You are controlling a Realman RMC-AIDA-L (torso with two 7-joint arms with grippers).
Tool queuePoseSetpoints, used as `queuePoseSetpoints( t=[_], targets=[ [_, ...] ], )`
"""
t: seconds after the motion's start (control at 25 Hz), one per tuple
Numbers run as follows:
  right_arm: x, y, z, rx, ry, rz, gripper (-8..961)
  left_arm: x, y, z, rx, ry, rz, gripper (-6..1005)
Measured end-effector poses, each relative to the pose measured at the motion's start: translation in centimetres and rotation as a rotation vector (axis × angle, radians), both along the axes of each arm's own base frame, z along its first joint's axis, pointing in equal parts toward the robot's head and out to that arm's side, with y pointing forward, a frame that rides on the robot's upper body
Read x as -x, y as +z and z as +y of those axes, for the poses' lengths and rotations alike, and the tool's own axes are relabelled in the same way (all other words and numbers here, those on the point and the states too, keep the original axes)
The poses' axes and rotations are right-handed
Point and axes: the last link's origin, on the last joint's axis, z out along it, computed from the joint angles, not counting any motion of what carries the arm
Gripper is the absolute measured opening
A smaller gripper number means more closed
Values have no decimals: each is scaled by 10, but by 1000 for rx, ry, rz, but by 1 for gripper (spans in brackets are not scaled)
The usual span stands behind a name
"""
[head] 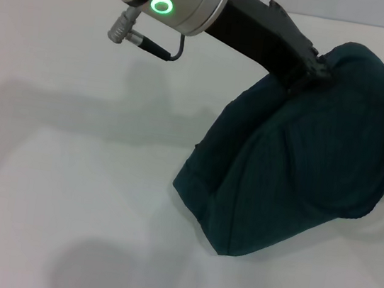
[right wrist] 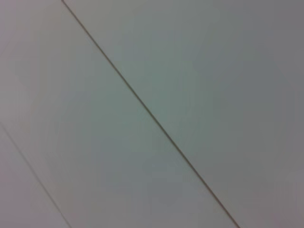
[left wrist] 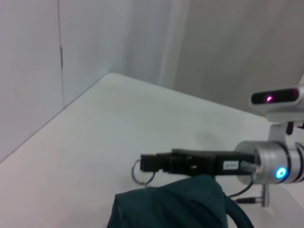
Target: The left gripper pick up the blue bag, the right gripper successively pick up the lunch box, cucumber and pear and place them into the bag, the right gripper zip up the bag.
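Currently the blue bag (head: 302,174) sits toward the far right part of the bench (head: 67,169), its base on the surface and its top pulled up toward the left gripper (head: 308,69). That gripper appears clamped on a fold of fabric at the top of the bag, though its fingertips are partly buried in the cloth. In the left wrist view the right gripper (left wrist: 147,164) reaches across above the bag top, drawn together at its tip on what looks like the ring pull (left wrist: 141,175) of the zipper. The bag is soft, limp fabric that creases and sags where unsupported. It bulges as if loaded, so treat it as moderately heavy and liable to shift. Lunch box, cucumber and pear are not visible, presumably inside. Hold points: the top fold or a handle for support, and the metal ring for zipping, which is small and likely slippery. Keep the fabric taut along the zipper line. Open bench lies to the left and on the near side. The bag's right flank runs out of the head view, so clearance there cannot be judged.
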Motion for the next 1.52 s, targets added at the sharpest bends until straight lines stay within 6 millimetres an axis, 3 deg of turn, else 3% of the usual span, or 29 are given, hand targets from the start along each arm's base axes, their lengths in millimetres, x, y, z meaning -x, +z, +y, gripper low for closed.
queuePoseSetpoints(
  t=[0.76,1.04,1.16,1.4,1.52],
  targets=[
    [-5,-7,0,49,-43,-2,33,8,4,2,-4,14,-60,70],
    [0,4,-15,-5,48,24,87,20,0,12,-20,49,-75,70],
    [0,9,-21,-53,76,17,304,26,-2,16,-34,51,-80,69],
    [-8,14,-29,-90,64,7,538,35,-3,20,-63,55,-126,70],
    [-10,14,-30,-90,52,4,601,44,-6,23,-73,77,-149,70]
  ],
)
